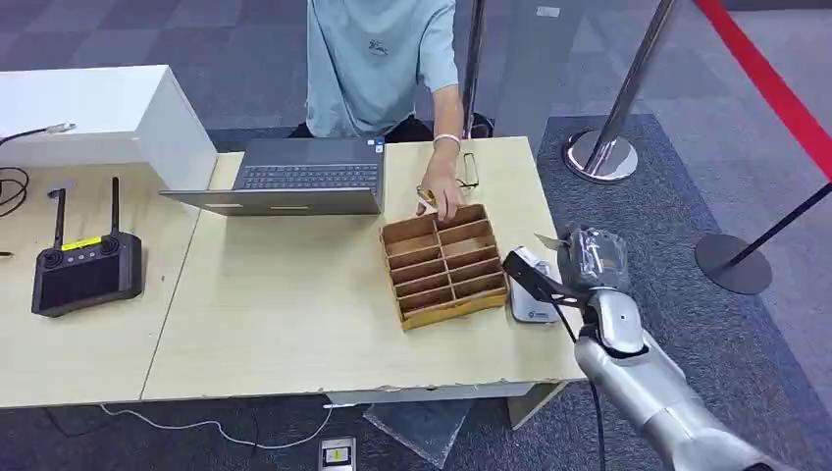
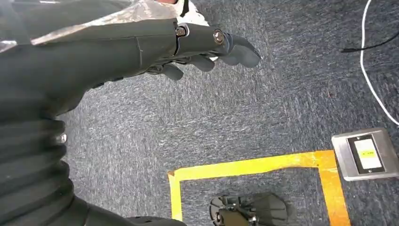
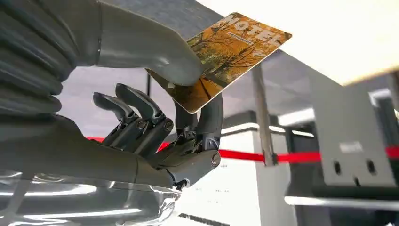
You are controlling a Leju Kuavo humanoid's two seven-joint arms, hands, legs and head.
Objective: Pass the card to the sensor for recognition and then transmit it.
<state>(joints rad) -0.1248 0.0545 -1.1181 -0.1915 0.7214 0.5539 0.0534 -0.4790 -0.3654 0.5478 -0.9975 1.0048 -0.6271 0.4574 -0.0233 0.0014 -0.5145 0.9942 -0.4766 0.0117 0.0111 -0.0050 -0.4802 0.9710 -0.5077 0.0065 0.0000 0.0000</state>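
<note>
We see the right hand [image 1: 596, 260] raised beside the right end of the light wooden table [image 1: 294, 324], pinching a card [image 3: 226, 56] between its thick thumb [image 3: 155, 56] and darker fingers [image 3: 209, 117] while the remaining fingers curl loosely apart. In the right wrist view the card shows an orange autumn-tree print with pale lettering along one edge, and it tilts up out of the grip; in the head view we make out only its thin pale edge [image 1: 549, 241] poking from the hand toward the table. Just beneath the hand, at the table's right edge, lies a small white card sensor [image 1: 531, 294], touching or nearly touching the side of a brown divided wooden tray [image 1: 443, 267]; the card hovers above the sensor and apart from it. A person in a light blue shirt [image 1: 378, 59] sits at the far side, with one hand [image 1: 443, 196] resting at the tray's far rim, beside an open grey laptop [image 1: 294, 177]. On the adjoining table to the left sits a black remote controller [image 1: 83, 270] with two antennas. The left hand [image 2: 197, 47] hangs over grey carpet, holding nothing, its fingers gently curled and slightly apart, above a yellow tape outline [image 2: 254, 165] on the floor.
</note>
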